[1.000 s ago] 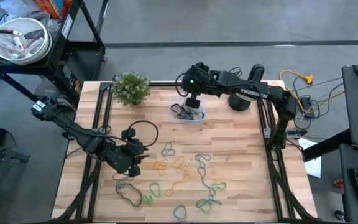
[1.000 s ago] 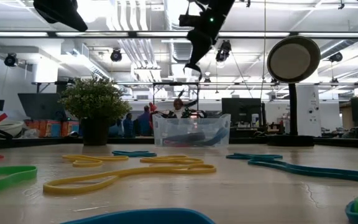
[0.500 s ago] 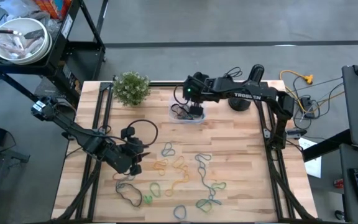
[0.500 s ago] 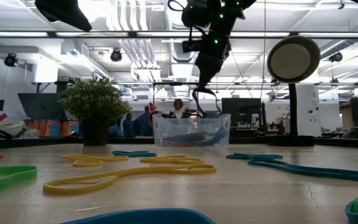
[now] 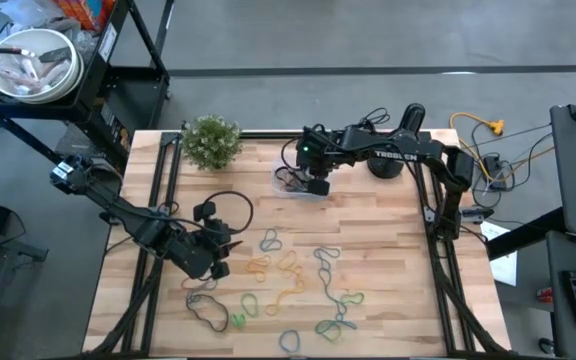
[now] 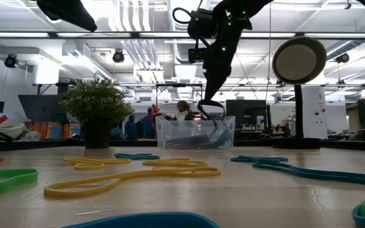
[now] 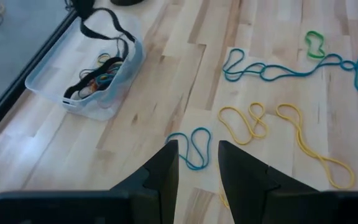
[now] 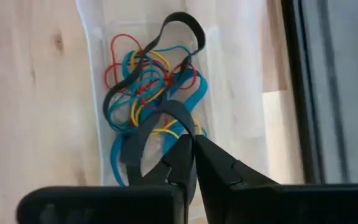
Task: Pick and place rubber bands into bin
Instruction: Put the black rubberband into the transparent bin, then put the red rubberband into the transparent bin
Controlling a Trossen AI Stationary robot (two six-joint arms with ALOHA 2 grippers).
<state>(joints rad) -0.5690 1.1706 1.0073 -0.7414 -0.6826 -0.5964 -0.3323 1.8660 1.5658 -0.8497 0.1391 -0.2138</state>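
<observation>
The clear bin (image 5: 303, 184) sits at the table's far middle, with red, blue and yellow rubber bands (image 8: 148, 81) inside. My right gripper (image 8: 192, 144) hangs just above its rim (image 6: 195, 119), shut on a wide black rubber band (image 8: 135, 127). More rubber bands lie loose on the near half of the table: yellow (image 5: 286, 265), blue (image 5: 325, 262), green (image 5: 348, 300) and black (image 5: 205, 310). My left gripper (image 7: 197, 155) hovers open over the table's near left (image 5: 220, 262), above a blue band (image 7: 194, 146), with nothing between its fingers. My right gripper pinches the black band between its two fingertips, on a stretch of the loop (image 8: 169, 115) near one end. The fingers come from above, pointing steeply down. The band hangs slack below them, and its far loop (image 8: 182, 22) lies in the bin on the other bands.
A small potted plant (image 5: 211, 140) stands left of the bin. A black round stand (image 5: 386, 160) is to the bin's right. A black cable loop (image 5: 230, 205) lies near my left arm. A white plastic bucket sits on a cart off the table's far left.
My right gripper has come down toward the bin and tipped to point more steeply downward. The black band has gone down with it, and its lower part now lies inside the bin.
</observation>
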